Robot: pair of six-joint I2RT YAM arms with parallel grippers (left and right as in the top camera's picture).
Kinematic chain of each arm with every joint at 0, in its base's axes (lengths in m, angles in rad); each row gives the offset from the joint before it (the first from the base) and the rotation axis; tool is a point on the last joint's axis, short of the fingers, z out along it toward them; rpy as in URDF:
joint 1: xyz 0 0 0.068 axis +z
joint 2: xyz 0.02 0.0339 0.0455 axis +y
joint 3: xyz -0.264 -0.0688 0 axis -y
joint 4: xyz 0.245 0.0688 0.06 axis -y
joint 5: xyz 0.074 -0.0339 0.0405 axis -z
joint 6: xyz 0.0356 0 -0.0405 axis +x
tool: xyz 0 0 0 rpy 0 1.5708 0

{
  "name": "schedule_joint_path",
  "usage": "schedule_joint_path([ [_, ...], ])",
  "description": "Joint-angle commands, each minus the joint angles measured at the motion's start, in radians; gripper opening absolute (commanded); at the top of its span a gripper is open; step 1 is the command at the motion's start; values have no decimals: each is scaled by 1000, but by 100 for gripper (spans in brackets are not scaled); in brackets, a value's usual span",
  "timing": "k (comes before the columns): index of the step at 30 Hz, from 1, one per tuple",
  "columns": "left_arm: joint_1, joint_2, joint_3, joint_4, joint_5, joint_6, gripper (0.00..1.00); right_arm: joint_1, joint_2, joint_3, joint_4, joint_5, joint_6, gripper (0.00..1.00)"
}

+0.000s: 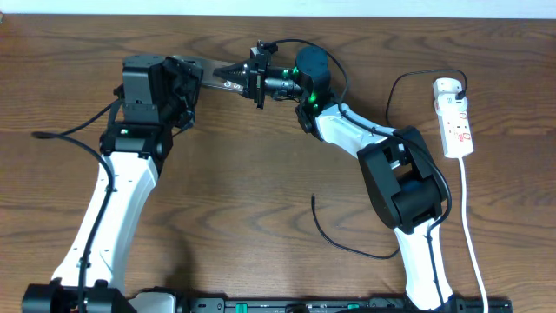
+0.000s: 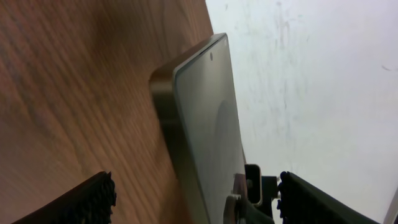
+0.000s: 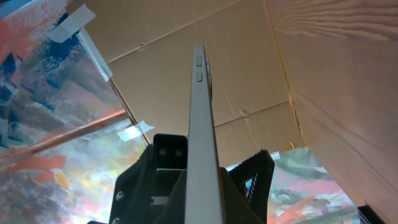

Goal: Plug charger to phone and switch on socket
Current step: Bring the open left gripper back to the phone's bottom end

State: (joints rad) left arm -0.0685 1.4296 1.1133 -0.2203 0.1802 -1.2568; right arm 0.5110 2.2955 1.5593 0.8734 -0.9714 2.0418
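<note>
The right claw (image 1: 247, 79) pinches the flat bronze-brown phone (image 1: 215, 71) held level near the wooden worktop's (image 1: 261, 174) far edge. The left claw (image 1: 193, 75) is spread around it. The thin black charger cable (image 1: 347, 248) lies well apart, its tip on open wood, and the narrow white socket strip (image 1: 455, 122) lies near the right edge.

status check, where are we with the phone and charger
Right gripper: jaws shut on phone. Left gripper: jaws open, straddling it. Charger tip loose on table, not in phone. Socket apart, far right.
</note>
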Motion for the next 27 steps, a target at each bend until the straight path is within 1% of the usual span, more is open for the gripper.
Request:
schedule_joint_path([
  [1,0,3,3,23,-9,14,82,9,-6,9,14,2,9,1],
  [9,0,5,3,70,-17,14,82,34,-6,9,14,-17,10,1],
  [17,0,29,3,81,-17,14,82,46,-6,9,21,-14,10,1],
  [20,0,43,3,82,-16,14,74,46,-6,9,38,-14,10,1],
  [27,0,64,3,103,-6,15,66,40,-6,9,48,2,10,1],
])
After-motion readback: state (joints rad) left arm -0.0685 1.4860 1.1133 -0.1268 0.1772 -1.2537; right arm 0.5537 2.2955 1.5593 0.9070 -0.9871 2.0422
